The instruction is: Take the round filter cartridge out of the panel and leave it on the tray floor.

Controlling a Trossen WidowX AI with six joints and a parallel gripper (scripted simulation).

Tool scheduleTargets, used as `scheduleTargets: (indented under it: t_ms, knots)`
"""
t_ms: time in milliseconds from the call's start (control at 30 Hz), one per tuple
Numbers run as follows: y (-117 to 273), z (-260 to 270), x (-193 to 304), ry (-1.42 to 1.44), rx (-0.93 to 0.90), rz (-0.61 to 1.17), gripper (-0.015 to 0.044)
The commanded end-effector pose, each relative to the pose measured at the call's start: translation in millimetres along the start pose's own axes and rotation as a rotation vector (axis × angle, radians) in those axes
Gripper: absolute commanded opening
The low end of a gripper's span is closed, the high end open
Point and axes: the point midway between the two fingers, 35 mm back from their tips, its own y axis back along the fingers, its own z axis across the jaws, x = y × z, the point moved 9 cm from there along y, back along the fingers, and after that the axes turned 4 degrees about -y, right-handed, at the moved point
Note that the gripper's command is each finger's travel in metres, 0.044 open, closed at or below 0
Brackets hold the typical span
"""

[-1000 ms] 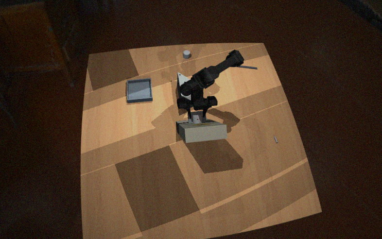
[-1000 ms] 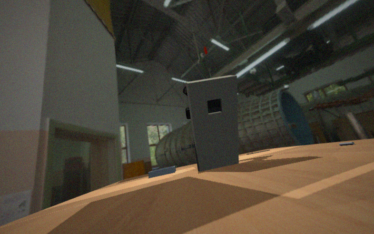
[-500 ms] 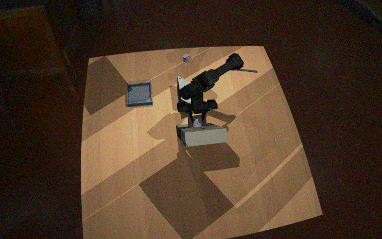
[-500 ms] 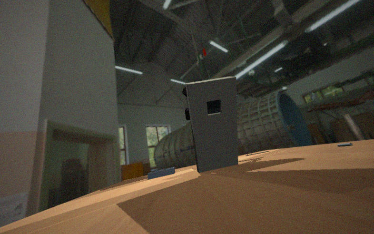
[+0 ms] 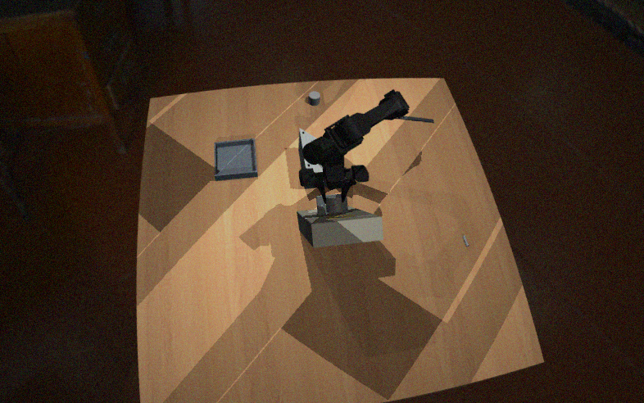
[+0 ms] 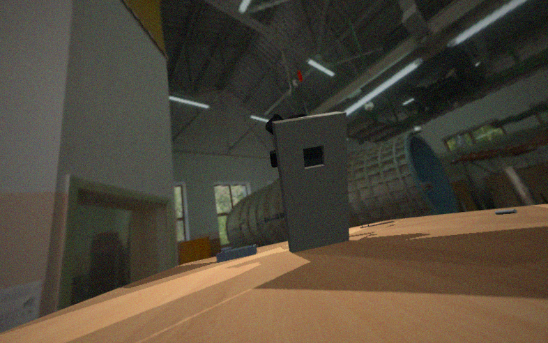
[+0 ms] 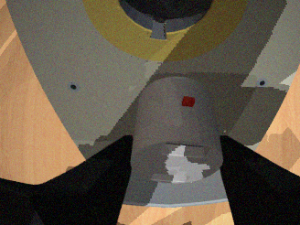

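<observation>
The grey service panel (image 5: pixel 349 233) (image 6: pixel 315 206) (image 7: pixel 50 69) stands upright. In the wrist view a yellow ring (image 7: pixel 107 32) surrounds its dark round opening, which shows no cartridge. The grey round cartridge (image 7: pixel 160 119) (image 5: pixel 337 205), with a red mark on its side, is outside the opening and over a grey ledge (image 7: pixel 176 197) at the panel's face. Its slotted end faces the wrist camera, partly in shadow. My gripper (image 7: pixel 176 144) (image 5: pixel 333 200) is shut on the cartridge, one black finger on each side. The tray (image 5: pixel 235 159) (image 6: pixel 236 253) is empty, to the left in the top view.
A pale plate (image 5: pixel 310 164) stands beside the arm. A small grey cylinder (image 5: pixel 314 98) stands toward the table's far edge. A thin dark bar (image 5: pixel 420 119) is right of the arm, and a small grey pin (image 5: pixel 465 241) (image 6: pixel 505 211) lies farther right.
</observation>
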Motion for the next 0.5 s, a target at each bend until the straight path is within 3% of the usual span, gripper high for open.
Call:
scheduleTargets:
  t_ms: [0,333,467]
  knots:
    - [21.1,-0.9,-2.5,-0.021,0.017,-0.025,0.0000]
    - [77.6,3.2,1.4,-0.105,0.042,-0.067,0.0000]
    - [80.1,-2.7,-0.1,-0.100,0.042,-0.064,0.0000]
